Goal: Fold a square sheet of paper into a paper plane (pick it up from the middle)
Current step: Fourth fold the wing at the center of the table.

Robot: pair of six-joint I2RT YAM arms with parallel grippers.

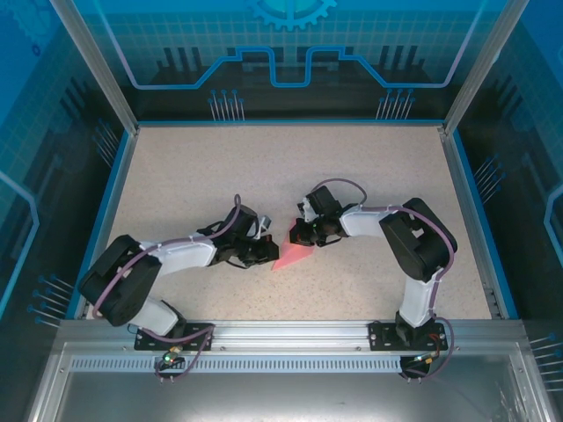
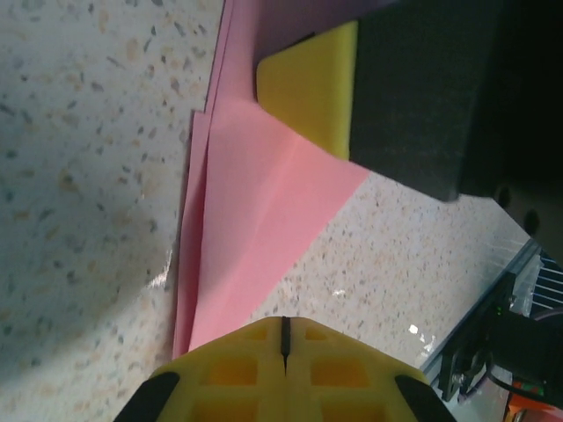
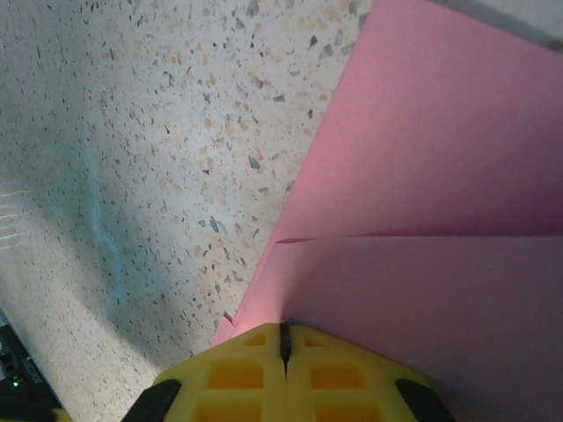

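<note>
**Both tools closed on the part-folded sheet, working a crease**

From above, the square sheet of paper (image 1: 291,257), already folded to a pointed pink shape, lies on the desk (image 1: 220,176). My left tool (image 1: 266,252) is at the paper's left edge and my right tool (image 1: 303,236) at its far edge, almost nose to nose. On the left wrist camera my fingers (image 2: 237,374) are together with their tips at the paper's edge, and layered flaps run away from them. The right tool's yellow pad and dark body overhang the paper's far end. On the right wrist camera the fingers (image 3: 230,378) are also together, at a flap seam. I can't tell whether either tool has paper nipped between its fingers. I judge the crease wants one tool pinning while the other slides slowly and flat along the fold. The main obstacle is the two tools crowding each other over the paper.
</note>
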